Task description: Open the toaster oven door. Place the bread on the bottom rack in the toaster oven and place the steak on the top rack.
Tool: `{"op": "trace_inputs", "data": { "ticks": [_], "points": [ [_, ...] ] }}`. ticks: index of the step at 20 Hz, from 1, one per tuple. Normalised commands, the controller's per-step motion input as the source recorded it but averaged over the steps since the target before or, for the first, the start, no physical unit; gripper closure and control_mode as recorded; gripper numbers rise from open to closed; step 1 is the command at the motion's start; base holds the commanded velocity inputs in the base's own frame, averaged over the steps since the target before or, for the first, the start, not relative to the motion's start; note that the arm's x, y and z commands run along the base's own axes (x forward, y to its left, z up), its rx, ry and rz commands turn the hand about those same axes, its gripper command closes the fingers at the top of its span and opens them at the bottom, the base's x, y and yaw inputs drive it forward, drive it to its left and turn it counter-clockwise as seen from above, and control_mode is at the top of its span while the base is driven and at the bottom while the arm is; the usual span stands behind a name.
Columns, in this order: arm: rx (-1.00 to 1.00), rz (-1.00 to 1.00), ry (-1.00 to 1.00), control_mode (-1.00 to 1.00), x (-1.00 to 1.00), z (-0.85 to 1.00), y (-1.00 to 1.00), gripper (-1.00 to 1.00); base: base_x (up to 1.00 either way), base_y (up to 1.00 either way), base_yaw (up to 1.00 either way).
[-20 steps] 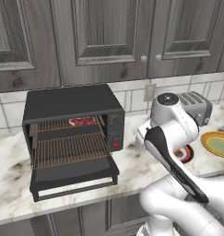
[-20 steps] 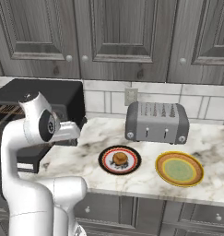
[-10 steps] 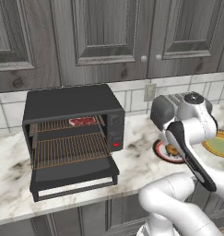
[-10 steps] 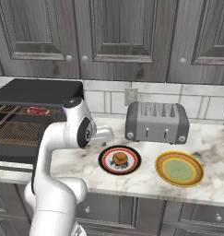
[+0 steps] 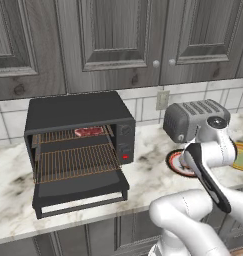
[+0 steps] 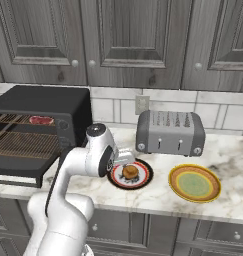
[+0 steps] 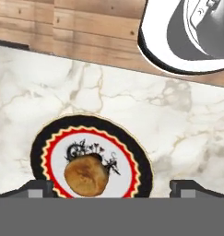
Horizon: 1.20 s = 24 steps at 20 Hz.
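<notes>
The gripper (image 7: 111,186) is hovering with fingers spread wide above the bread (image 7: 85,176), which is sitting on a red-and-black plate (image 7: 136,163) on the bench (image 7: 178,124), apparently lining up a grasp. The oven (image 5: 78,145) door (image 5: 80,197) is lying open; the steak (image 5: 89,131) is resting on the top rack (image 5: 58,135), leaving the bottom rack (image 5: 75,162) free.
</notes>
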Motion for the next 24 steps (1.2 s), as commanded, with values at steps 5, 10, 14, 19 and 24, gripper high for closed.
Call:
{"op": "trace_inputs", "data": {
  "ticks": [5, 10, 14, 19, 24],
  "points": [
    [-0.12, 0.08, -0.13, -1.00, 0.36, -0.30, -0.02, -1.00, 0.00, 0.00, 0.00],
    [-0.10, 0.00, 0.01, -1.00, 0.30, -0.19, -0.19, -1.00, 0.00, 0.00, 0.00],
    [0.00, 0.00, 0.10, -1.00, 0.24, 0.00, -0.21, -1.00, 0.00, 0.00, 0.00],
    [0.00, 0.00, 0.15, -1.00, 0.36, -0.06, -0.03, -1.00, 0.00, 0.00, 0.00],
    [0.00, 0.00, 0.13, -1.00, 0.33, -0.17, 0.00, -1.00, 0.00, 0.00, 0.00]
  ]
}}
